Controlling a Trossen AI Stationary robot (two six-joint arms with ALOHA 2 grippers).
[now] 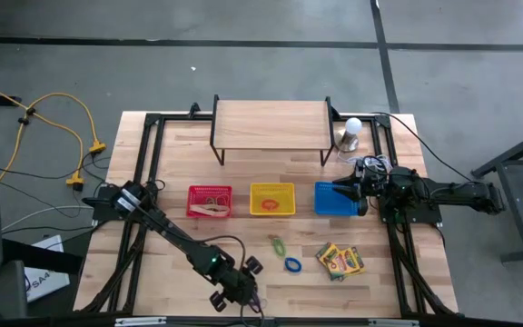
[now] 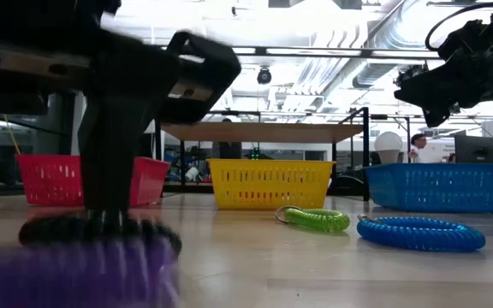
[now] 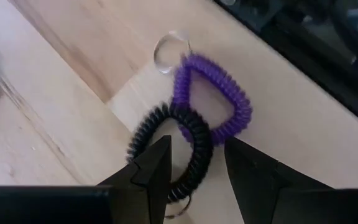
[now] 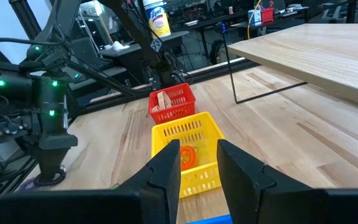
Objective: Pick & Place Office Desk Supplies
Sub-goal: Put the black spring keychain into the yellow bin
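Even, bright light falls from overhead, and the tabletop (image 1: 271,272) shows only soft, faint shadows. In the low view the ceiling lamps glare white, while the near left gripper (image 2: 101,231) and a purple coil (image 2: 71,274) are heavily blurred. The left wrist view is soft at its edges.

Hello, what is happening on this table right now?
The left tool is down at the table's front edge, fingers open around a black coil ring that lies against a purple coil ring. The right tool hangs over the blue basket, holding nothing visible. Green and blue rings and crayon boxes wait on the table.
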